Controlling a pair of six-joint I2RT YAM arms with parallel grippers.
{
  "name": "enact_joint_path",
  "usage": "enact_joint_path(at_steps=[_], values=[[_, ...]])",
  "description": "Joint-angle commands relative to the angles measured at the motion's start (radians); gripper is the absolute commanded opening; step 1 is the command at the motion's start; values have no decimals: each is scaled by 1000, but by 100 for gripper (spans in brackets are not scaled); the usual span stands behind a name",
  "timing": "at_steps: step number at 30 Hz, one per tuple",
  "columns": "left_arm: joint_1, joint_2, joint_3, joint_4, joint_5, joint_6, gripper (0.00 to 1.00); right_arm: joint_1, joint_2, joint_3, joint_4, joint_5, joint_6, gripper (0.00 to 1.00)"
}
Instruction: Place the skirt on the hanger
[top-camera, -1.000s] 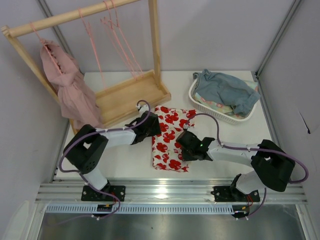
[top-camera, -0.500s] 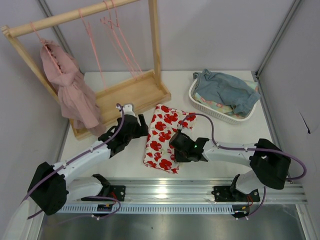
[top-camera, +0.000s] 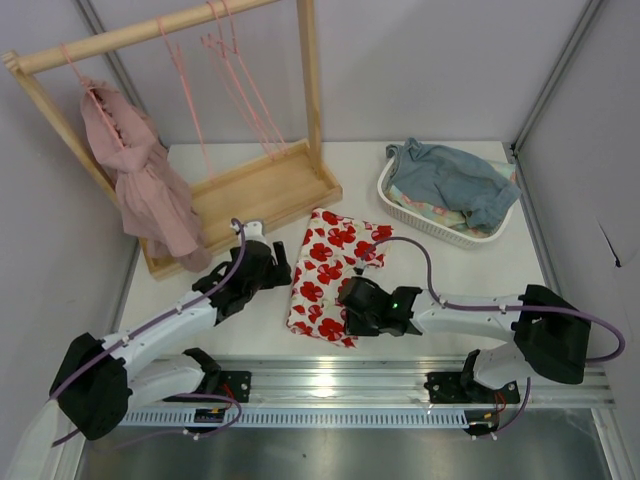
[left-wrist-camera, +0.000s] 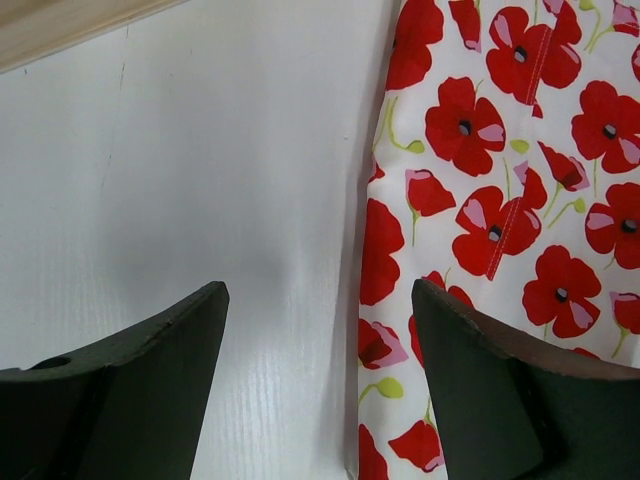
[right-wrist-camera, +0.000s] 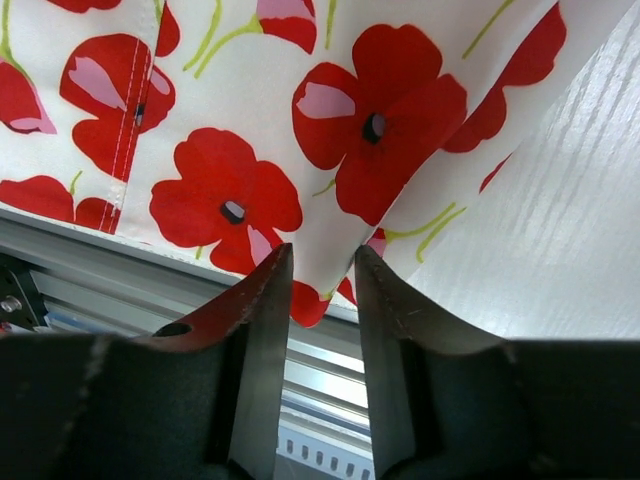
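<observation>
While the skirt (top-camera: 325, 275) lies on the worktop (top-camera: 450, 270), left claw (left-wrist-camera: 320, 290) wide apart astride its edge, right claw (right-wrist-camera: 322, 255) narrowly parted round a corner (grip cannot be told), both should clamp cloth firmly before lifting toward the hanger (top-camera: 183, 80).

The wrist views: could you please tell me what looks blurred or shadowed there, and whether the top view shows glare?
Left wrist: dark left fingers soft-edged, skirt print sharp, faint shadow on the table. Right wrist: right fingers blurred, flowers crisp. Top external: bright glare on the metal rail.
</observation>
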Motion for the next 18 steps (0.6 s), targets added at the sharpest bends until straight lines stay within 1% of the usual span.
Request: enact_joint_path(at_steps=[1, 2, 4, 5, 6, 11, 18], values=[[-3, -41, -15, 17, 7, 21, 80, 13, 18, -3, 22, 5, 37, 35], [-3, -44, -17, 17, 7, 21, 81, 14, 16, -1, 21, 9, 40, 25], [-3, -54, -21, 16, 4, 24, 81, 14, 5, 8, 4, 12, 42, 15], [-3, -55, -21, 13, 3, 24, 80, 16, -1, 11, -8, 17, 45, 8], [-3, -57, -23, 11, 3, 26, 80, 19, -22, 16, -34, 21, 47, 0], [-3, -66, -29, 14, 9, 32, 80, 25, -94, 26, -111, 63, 53, 0], [-3, -60, -34, 22, 18, 37, 80, 20, -136, 17, -186, 101, 60, 0]])
